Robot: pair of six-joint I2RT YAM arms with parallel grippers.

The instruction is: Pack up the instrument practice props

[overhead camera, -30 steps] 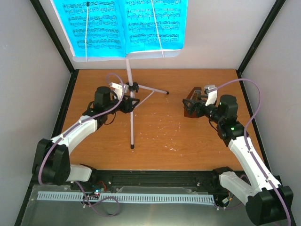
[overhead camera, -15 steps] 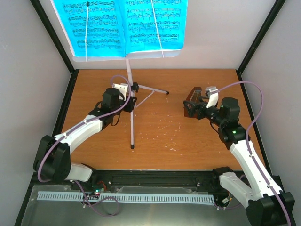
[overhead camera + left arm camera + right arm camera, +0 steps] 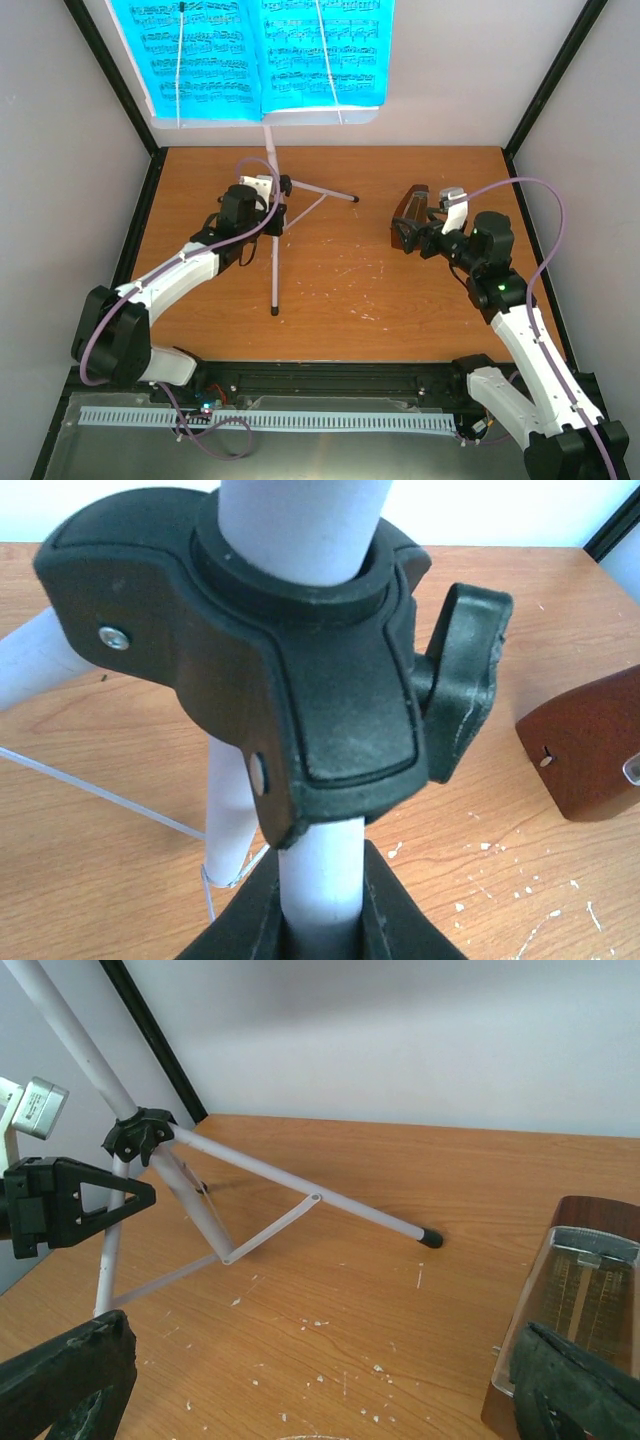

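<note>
The silvery music stand [image 3: 272,235] stands on its tripod at the middle left of the table, and the cyan sheet-music pages [image 3: 262,55] rest on its desk at the top. My left gripper [image 3: 268,208] is shut on the stand's white pole [image 3: 322,870], just below the black leg hub [image 3: 300,710]. The brown metronome [image 3: 406,214] stands at the right, its clear cover showing in the right wrist view [image 3: 585,1300]. My right gripper [image 3: 424,238] is open beside it, with one finger [image 3: 575,1390] in front of the metronome and nothing between the fingers.
The stand's legs [image 3: 300,1182] spread over the table towards the right and the front. White specks dot the wooden table [image 3: 350,290]. Black frame posts [image 3: 548,80] and pale walls close in the sides. A slotted cable rail [image 3: 270,420] runs along the near edge.
My left gripper has moved in and closed on the stand's pole. The stand and pages have shifted slightly left. The right arm has drifted a little right, still open.
</note>
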